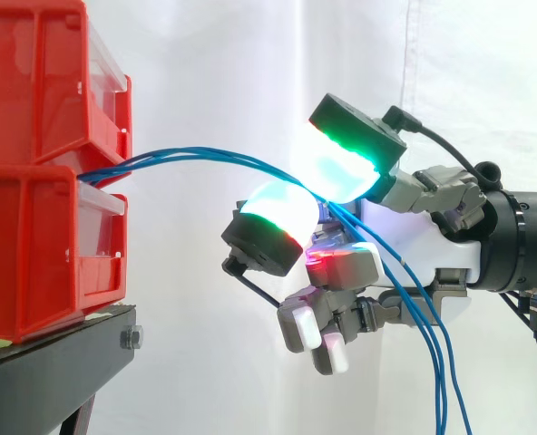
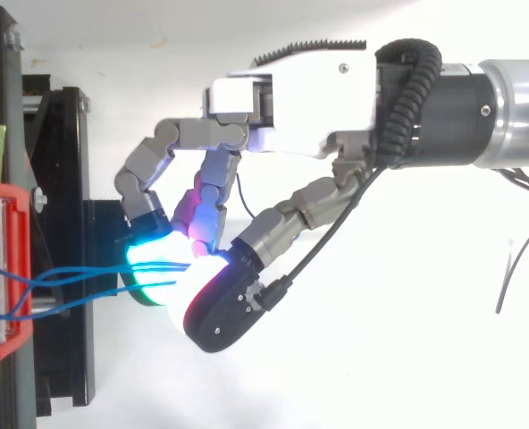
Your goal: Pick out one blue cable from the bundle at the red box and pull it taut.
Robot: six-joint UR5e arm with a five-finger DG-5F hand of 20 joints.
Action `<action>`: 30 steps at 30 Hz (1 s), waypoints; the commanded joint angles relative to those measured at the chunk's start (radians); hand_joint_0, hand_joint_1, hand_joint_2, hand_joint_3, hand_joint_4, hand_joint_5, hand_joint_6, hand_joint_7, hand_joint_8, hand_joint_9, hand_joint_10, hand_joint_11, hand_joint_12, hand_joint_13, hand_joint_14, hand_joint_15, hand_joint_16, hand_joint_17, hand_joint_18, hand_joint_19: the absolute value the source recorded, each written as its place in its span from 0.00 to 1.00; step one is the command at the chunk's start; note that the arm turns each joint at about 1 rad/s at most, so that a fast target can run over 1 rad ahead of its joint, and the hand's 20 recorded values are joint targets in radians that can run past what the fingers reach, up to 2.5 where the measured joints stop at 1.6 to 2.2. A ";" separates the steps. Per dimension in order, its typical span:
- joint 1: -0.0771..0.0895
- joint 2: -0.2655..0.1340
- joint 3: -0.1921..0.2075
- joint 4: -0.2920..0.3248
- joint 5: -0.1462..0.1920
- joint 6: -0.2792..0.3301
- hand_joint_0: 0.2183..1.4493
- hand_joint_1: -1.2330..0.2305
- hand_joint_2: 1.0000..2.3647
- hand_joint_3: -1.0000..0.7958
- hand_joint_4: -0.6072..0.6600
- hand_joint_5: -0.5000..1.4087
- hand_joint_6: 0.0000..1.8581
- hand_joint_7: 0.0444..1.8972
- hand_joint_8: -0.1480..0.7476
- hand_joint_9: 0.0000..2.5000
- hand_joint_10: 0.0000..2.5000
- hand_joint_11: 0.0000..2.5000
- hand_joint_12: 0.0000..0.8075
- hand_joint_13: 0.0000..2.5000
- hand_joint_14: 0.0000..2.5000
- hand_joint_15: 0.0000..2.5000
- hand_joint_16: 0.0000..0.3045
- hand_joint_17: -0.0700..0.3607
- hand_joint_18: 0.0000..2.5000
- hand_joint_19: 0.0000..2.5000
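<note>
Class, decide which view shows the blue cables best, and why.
Side view: the blue cables run from the red bins, pass between the hand's pads and hang down. The top view gives a short stretch up to the pads.

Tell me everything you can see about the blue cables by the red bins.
The blue cables are several thin, flexible strands. They emerge between the stacked red bins, arc rightward through the air, not yet taut, and run between two glowing fingertips of the hand, which seem to pinch them. Past the pads they cross in front of the palm and hang down out of frame.
</note>
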 commanded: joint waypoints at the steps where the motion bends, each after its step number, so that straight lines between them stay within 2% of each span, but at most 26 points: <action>1: 0.000 0.000 0.000 0.000 -0.001 0.000 0.43 0.22 0.00 0.28 0.37 0.21 0.51 0.61 0.49 0.53 0.01 0.37 0.41 0.40 0.01 0.24 0.15 0.40 0.39 0.26; 8: 0.000 0.000 0.001 -0.002 -0.002 0.000 0.39 0.21 0.00 0.28 0.37 0.21 0.51 0.58 0.48 0.53 0.01 0.37 0.41 0.40 0.01 0.24 0.15 0.40 0.39 0.26; 14: -0.002 0.000 0.001 -0.003 -0.002 0.002 0.34 0.21 0.00 0.28 0.43 0.21 0.51 0.56 0.47 0.52 0.01 0.37 0.41 0.39 0.01 0.25 0.15 0.40 0.38 0.26; 19: -0.002 0.000 0.001 -0.003 -0.005 0.002 0.28 0.22 0.00 0.28 0.50 0.20 0.50 0.48 0.47 0.51 0.01 0.37 0.42 0.39 0.01 0.25 0.16 0.41 0.38 0.26; 24: -0.002 0.000 0.005 -0.005 -0.007 0.002 0.23 0.21 0.00 0.28 0.53 0.20 0.49 0.45 0.48 0.50 0.01 0.37 0.44 0.39 0.01 0.25 0.17 0.43 0.38 0.26; 30: -0.003 0.000 0.011 -0.011 -0.013 0.002 0.18 0.25 0.00 0.28 0.54 0.20 0.49 0.42 0.50 0.50 0.01 0.36 0.48 0.39 0.01 0.25 0.19 0.46 0.39 0.26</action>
